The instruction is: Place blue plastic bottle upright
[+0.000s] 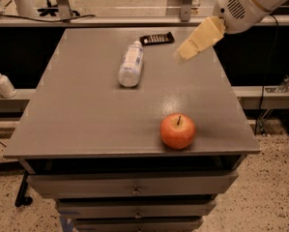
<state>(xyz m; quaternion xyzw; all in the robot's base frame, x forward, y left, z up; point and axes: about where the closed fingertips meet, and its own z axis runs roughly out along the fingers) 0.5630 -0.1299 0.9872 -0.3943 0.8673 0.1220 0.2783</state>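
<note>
The blue plastic bottle [131, 65] lies on its side on the grey table [86, 115], at the far middle, cap pointing away from the camera. My gripper [181, 55] reaches in from the upper right on a white arm, its tan fingers pointing down-left above the table. It is to the right of the bottle, apart from it, and holds nothing that I can see.
A red apple [178, 130] stands near the table's front right edge. A black remote-like object [156, 38] lies at the far edge behind the bottle. A white pump-dispenser bottle [2, 83] stands on a ledge left of the table. Drawers are below the tabletop.
</note>
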